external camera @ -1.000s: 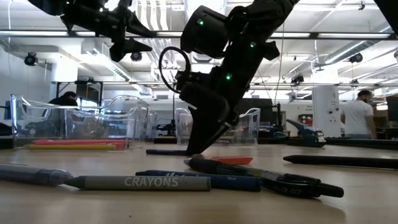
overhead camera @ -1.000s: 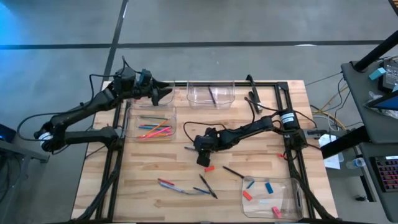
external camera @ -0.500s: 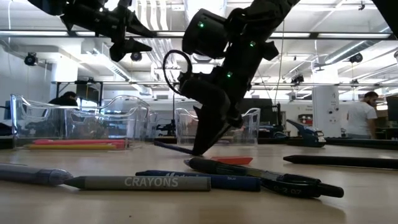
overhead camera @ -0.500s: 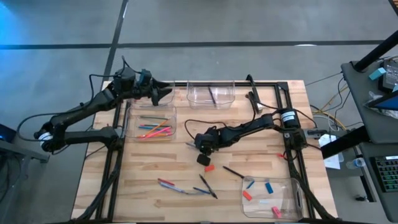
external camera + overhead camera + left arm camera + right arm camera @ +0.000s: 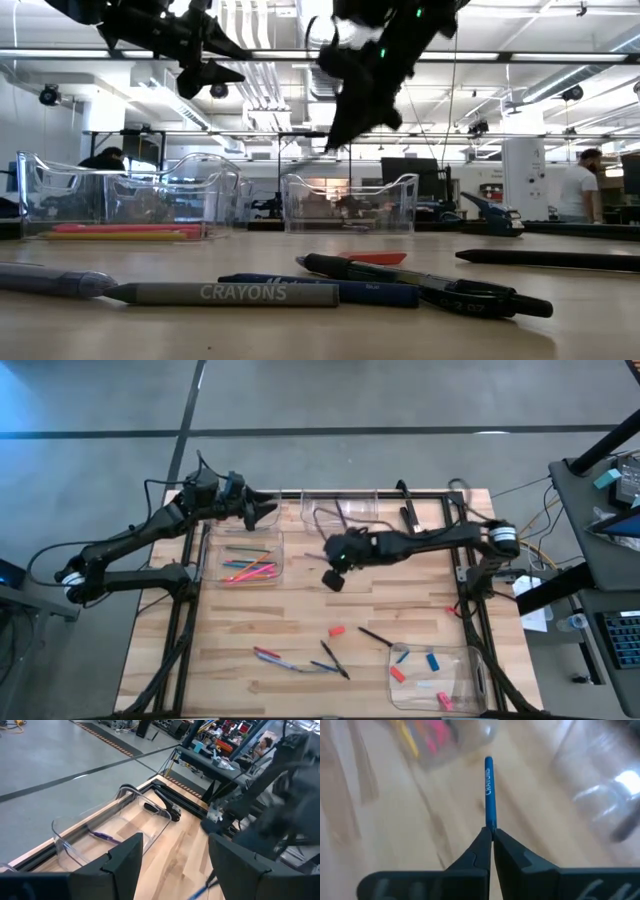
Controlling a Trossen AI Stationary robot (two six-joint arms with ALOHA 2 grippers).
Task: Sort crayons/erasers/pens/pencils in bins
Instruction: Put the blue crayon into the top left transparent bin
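My right gripper [image 5: 334, 576] hangs above the table's middle, shut on a blue crayon [image 5: 489, 790] that sticks out ahead of its fingers. My left gripper [image 5: 172, 870] waits open, high over the far left corner [image 5: 262, 510]. One clear bin [image 5: 245, 560] at far left holds bright sticks. Another bin [image 5: 340, 510] at the far edge holds a dark pen. A third bin [image 5: 435, 675] at near right holds erasers. A red-orange eraser [image 5: 337, 630], pens [image 5: 375, 637] and other sticks [image 5: 285, 658] lie flat on the wood. My right gripper pinches the blue crayon by its one end [image 5: 491, 824] between the two fingertips. The crayon runs on along the line of the fingers, which slant down toward the table. It is lifted clear of the table.
A black frame rail [image 5: 450, 495] runs round the far and side edges of the table. A black tool [image 5: 408, 515] lies at the far edge beside the middle bin. Bare wood [image 5: 300, 610] lies between the bins. People stand in the room beyond.
My right gripper has taken hold of the blue crayon that lay on the table, tipped one end up, then risen well above the table and gone toward the far edge. The crayon is now lifted clear. The red-orange eraser stayed where it was.
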